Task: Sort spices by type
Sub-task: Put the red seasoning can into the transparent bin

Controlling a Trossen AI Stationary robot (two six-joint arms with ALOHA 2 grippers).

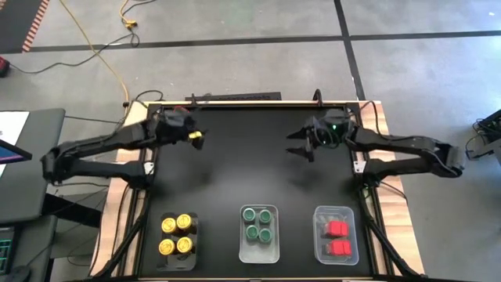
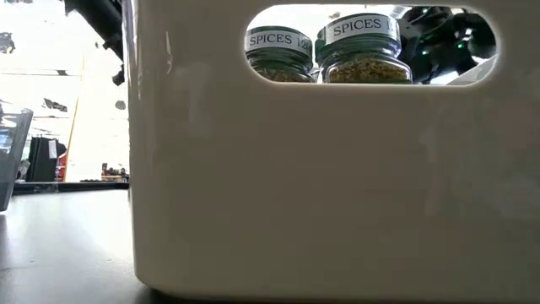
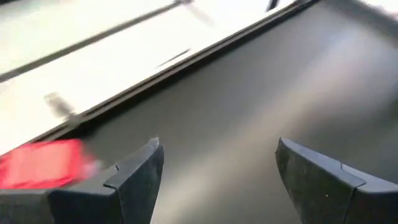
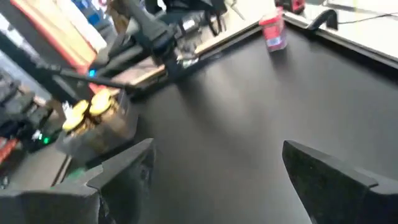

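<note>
Grey concrete floor point(image 1: 235, 23) crossed by dark tape lines point(image 1: 258, 41). Yellow cable point(image 1: 106, 55) trails across it toward the black-topped table's point(image 1: 235, 164) far left corner. Low view: brightly lit room beyond the table.

Wide bare tabletop point(image 1: 235, 164) mid-table; apparently three filled trays point(image 1: 259, 233) along one edge.

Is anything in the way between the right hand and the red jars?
Nothing visible is. Only bare black table lies between the open right hand and the red-lidded jars in their tray.
</note>
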